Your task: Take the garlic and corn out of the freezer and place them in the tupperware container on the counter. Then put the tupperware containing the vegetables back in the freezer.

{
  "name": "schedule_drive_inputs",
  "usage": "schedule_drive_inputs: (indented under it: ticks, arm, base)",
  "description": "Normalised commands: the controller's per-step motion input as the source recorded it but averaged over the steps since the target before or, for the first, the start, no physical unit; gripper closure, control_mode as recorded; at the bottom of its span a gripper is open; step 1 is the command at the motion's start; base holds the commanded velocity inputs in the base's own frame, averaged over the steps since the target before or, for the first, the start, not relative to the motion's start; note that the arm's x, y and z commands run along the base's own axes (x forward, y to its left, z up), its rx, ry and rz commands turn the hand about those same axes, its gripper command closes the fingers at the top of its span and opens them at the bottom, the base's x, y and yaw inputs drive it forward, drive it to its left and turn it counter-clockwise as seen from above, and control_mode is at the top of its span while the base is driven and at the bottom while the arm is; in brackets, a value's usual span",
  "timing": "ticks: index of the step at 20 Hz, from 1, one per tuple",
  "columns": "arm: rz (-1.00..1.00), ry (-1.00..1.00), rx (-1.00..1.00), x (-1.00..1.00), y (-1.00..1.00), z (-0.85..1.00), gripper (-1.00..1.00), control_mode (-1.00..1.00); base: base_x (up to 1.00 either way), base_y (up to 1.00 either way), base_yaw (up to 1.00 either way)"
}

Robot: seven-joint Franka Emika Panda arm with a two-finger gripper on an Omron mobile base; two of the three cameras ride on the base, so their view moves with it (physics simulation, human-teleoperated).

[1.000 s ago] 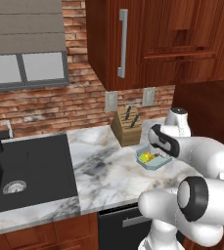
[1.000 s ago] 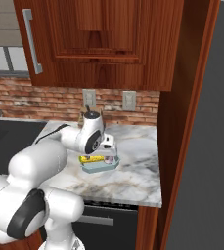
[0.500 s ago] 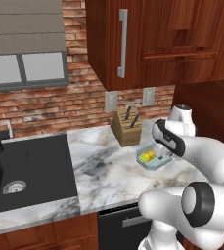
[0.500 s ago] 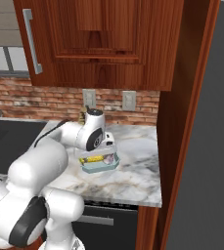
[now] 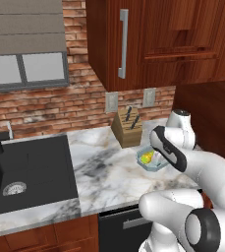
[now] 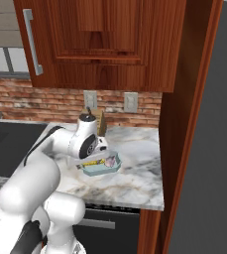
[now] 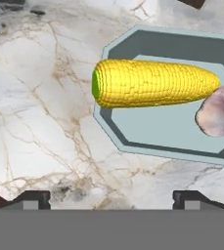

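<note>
The pale blue tupperware container (image 7: 133, 146) sits on the marble counter (image 7: 40, 107). In it lie the yellow corn (image 7: 155, 83) and, beside it, the pale garlic (image 7: 218, 114). My gripper (image 7: 111, 197) hovers open just above the counter at the container's near rim, with nothing between its fingertips (image 7: 33, 197). From the left base view, the container (image 5: 155, 165) with the corn (image 5: 146, 157) peeks out beside my hand. From the right base view, the container (image 6: 101, 168), corn (image 6: 90, 163) and garlic (image 6: 110, 160) lie under the hand. The freezer is out of view.
A wooden knife block (image 5: 127, 129) stands against the brick wall just behind the container. A black sink (image 5: 25, 172) takes up the counter's left end. Dark wood cabinets (image 5: 148, 39) hang overhead. A tall wood panel (image 6: 184, 124) bounds the counter's right end.
My arm has shifted slightly above the container, elbow sinking a little. The jaws stay open, and the corn and garlic lie still in the container.
</note>
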Motion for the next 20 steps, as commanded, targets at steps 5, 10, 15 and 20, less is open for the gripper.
schedule_drive_inputs:
  ticks: [5, 10, 15, 20]
  arm:
    - [0.00, 0.00, 0.00, 0.06, 0.20, -0.16, -1.00, -1.00]
    - [0.00, 0.00, 0.00, 0.20, 0.13, -0.25, -1.00, -1.00]
    - [0.00, 0.03, 0.00, 0.33, 0.01, -0.14, -1.00, -1.00]
    - [0.00, 0.00, 0.00, 0.31, 0.01, -0.16, -1.00, -1.00]
  base:
    - [0.00, 0.00, 0.00]
    - [0.00, 0.00, 0.00]
    - [0.00, 0.00, 0.00]
    - [0.00, 0.00, 0.00]
